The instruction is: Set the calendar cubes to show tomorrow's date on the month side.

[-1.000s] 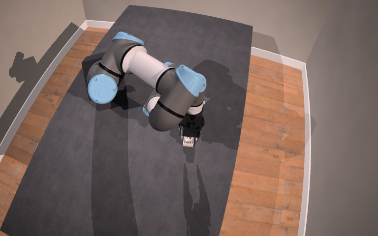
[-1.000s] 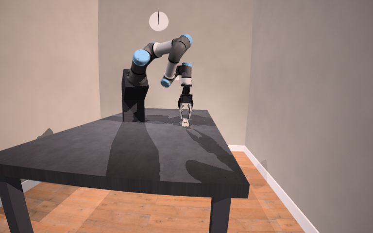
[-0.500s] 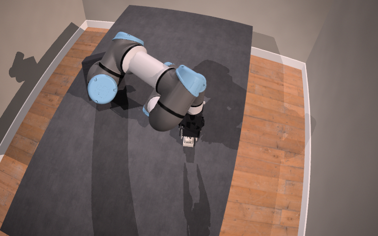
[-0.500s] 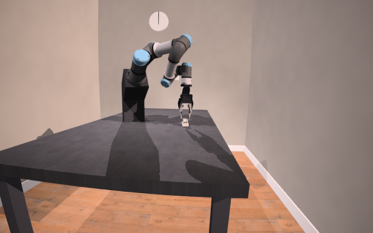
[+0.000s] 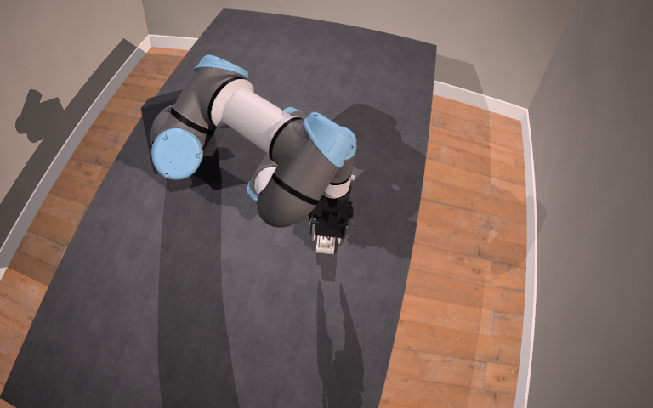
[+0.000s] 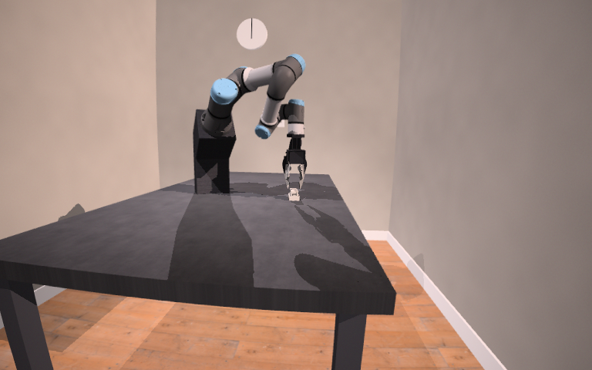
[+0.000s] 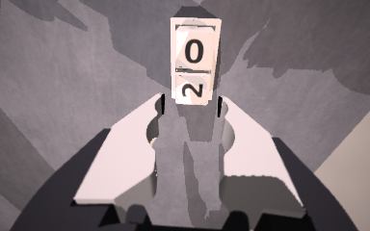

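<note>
The small cream calendar (image 5: 325, 249) (image 6: 294, 197) stands on the dark table (image 5: 241, 312) (image 6: 130, 243) (image 7: 72, 72), near its right edge. In the wrist view its tray (image 7: 195, 21) holds two cubes. The far cube (image 7: 195, 50) shows a 0 on top and the near cube (image 7: 193, 89) shows a 2 on top. The side with the month's name is hidden. My gripper (image 5: 327, 236) (image 6: 294, 188) (image 7: 191, 96) points straight down just above the calendar. Its fingers stand partly apart, one on each side of the near cube, and hold nothing.
The arm's black base block (image 6: 212, 161) stands at the back of the table. The table's right edge (image 5: 409, 250) is close to the calendar, with wooden floor (image 5: 462, 230) beyond it. A round wall clock (image 6: 251, 33) hangs on the back wall.
</note>
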Robot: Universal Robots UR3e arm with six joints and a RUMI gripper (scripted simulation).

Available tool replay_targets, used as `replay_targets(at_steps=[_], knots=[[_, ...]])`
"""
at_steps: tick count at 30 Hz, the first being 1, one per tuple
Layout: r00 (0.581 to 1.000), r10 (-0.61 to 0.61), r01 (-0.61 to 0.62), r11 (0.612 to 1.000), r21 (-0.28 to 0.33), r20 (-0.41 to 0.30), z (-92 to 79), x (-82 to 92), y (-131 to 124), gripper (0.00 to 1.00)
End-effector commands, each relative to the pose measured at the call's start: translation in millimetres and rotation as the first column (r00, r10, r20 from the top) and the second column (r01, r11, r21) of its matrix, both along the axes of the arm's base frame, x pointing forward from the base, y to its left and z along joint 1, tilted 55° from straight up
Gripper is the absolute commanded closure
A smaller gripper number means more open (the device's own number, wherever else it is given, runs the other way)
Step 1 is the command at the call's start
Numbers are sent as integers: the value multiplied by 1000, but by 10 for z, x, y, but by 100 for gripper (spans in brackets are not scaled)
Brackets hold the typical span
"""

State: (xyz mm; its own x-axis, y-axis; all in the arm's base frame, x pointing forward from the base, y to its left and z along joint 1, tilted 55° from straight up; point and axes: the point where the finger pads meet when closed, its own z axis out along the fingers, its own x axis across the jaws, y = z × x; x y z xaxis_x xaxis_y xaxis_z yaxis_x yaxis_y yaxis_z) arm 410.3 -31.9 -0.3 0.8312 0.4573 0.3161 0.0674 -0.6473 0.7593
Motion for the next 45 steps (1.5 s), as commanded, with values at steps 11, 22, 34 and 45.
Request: replay_targets(at_steps=[11,22,34,45], knots=[[1000,1,-1,1000,0,1,-29,31,-30,72],[1000,1,-1,1000,0,1,-127,126,-134,72],[1000,1,-1,1000,0,1,-153,151,-162,72],[1000,1,-1,1000,0,1,-153,151,-162,72]])
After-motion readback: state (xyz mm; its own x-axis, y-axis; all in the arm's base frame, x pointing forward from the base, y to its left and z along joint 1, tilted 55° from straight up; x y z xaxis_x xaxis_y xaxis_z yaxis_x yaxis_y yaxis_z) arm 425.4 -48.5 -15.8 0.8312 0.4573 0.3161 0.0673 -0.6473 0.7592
